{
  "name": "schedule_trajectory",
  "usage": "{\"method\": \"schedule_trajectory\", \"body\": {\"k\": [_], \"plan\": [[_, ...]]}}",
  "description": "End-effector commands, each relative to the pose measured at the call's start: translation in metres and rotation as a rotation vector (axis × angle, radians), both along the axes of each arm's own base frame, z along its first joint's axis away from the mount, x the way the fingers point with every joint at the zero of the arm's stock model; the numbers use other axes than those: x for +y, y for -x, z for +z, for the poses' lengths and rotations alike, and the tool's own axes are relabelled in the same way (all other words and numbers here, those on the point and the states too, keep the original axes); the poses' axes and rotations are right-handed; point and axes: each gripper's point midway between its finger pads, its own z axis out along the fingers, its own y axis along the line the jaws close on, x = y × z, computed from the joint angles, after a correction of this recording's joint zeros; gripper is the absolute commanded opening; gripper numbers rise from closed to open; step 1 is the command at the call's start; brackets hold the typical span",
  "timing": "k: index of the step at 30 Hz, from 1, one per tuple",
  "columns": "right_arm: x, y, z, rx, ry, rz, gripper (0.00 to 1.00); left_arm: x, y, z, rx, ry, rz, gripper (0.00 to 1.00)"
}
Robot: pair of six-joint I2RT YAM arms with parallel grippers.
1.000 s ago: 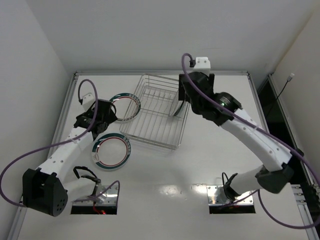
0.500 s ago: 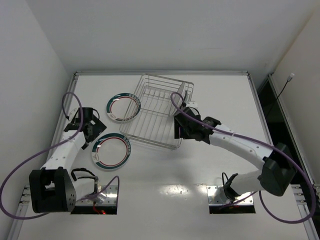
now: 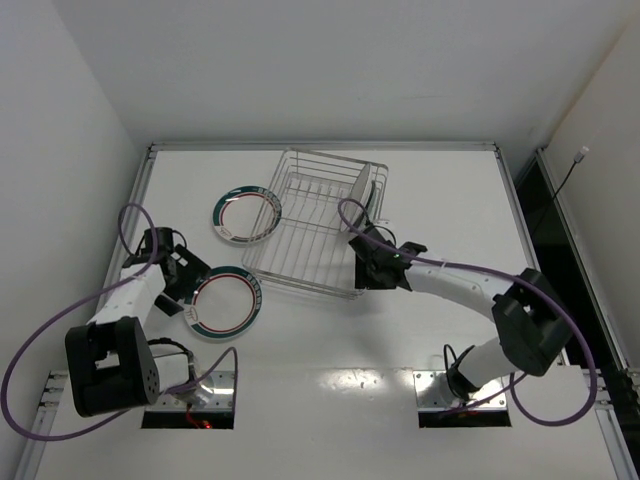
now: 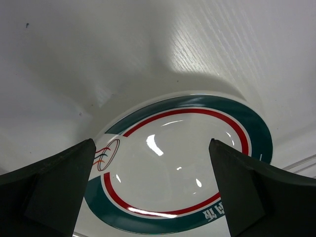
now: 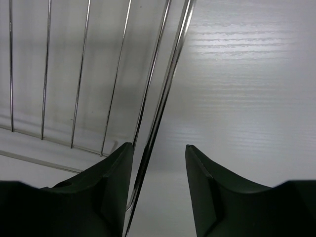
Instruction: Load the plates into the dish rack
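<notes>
Plates lie in three places. The near plate (image 3: 222, 301), white with a green and red ringed rim, lies flat on the table (image 3: 440, 200) just off the rack's near left corner. The far plate (image 3: 247, 214), of the same pattern, lies flat at the left side of the rack (image 3: 300, 282), its right part under the edge wires. A third plate (image 3: 371, 192) stands on edge inside the rack at its right end. It shows only as a narrow pale oval with a dark curve along its right side from above, so its pattern cannot be told.

The left gripper (image 3: 183, 283) sits low at the left rim of the near plate. In the wrist view its fingers (image 4: 54, 182) are spread wide, one to each side, with the plate's rim and well showing between them. Neither finger can be seen touching the plate.

The right gripper (image 3: 362, 268) is at the near right corner of the rack, low over the table. Its fingers (image 5: 111, 192) are parted, and the rack's edge wire runs through the gap between them, closer to the left one. No contact with the wire is clear. It holds nothing.
</notes>
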Motion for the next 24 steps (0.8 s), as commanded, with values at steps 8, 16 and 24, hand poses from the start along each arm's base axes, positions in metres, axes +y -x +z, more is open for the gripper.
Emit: {"method": "schedule_trajectory", "body": {"k": [8,16,24], "plan": [[-0.058,-0.019,0.032,-0.091,0.040,-0.138,0.43,-0.013,0.004,-0.012,0.006,0.087,-0.043,0.99],[-0.051,-0.036,0.088,-0.249,-0.091,-0.076,0.54,-0.023,-0.001,-0.015,-0.003,0.134,-0.111,0.99],[-0.048,-0.026,0.157,-0.403,-0.235,-0.052,0.56,-0.045,-0.005,-0.010,-0.046,0.242,-0.182,0.99]]}}
